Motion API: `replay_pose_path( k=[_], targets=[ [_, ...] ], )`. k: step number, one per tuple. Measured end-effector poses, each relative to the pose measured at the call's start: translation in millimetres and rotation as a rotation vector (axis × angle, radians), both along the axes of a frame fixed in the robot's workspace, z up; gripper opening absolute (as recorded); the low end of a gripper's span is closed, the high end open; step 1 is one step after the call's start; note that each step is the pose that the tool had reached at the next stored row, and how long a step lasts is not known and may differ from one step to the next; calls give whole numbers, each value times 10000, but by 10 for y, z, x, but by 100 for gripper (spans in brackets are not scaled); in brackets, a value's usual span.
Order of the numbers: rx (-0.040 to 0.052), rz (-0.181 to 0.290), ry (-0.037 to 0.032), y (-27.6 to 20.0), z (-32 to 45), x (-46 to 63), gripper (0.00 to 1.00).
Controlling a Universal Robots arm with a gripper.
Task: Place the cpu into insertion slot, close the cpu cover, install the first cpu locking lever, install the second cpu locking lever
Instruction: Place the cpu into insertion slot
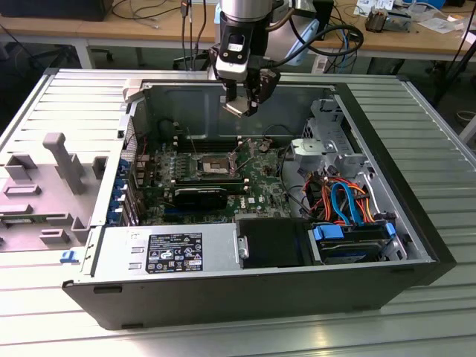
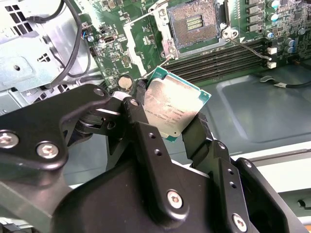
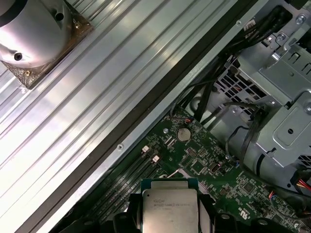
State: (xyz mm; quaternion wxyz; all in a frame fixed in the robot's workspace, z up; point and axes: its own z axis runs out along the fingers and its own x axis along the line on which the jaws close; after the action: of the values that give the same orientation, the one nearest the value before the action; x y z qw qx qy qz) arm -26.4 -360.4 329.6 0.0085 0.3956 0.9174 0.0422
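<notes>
Pincer [image 2: 168, 120] closed on cpu [image 2: 176, 103], gripped by opposite edges so underside is kept free for seating. Cpu held tilted, in air above motherboard [image 2: 121, 29]. Insertion slot [image 2: 194, 22] left uncovered below and beyond pincer, well apart. Memory slots [image 2: 228, 58] just beside slot edge.
</notes>
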Motion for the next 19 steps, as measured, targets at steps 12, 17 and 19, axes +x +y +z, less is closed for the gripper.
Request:
replay_pose_path(
  k=[12, 17, 19],
  targets=[
    [0, -160, 0, 0, -1, 0, 55],
    [0, -229, 0, 0, -1, 0, 55],
    [0, -260, 0, 0, -1, 0, 55]
  ],
)
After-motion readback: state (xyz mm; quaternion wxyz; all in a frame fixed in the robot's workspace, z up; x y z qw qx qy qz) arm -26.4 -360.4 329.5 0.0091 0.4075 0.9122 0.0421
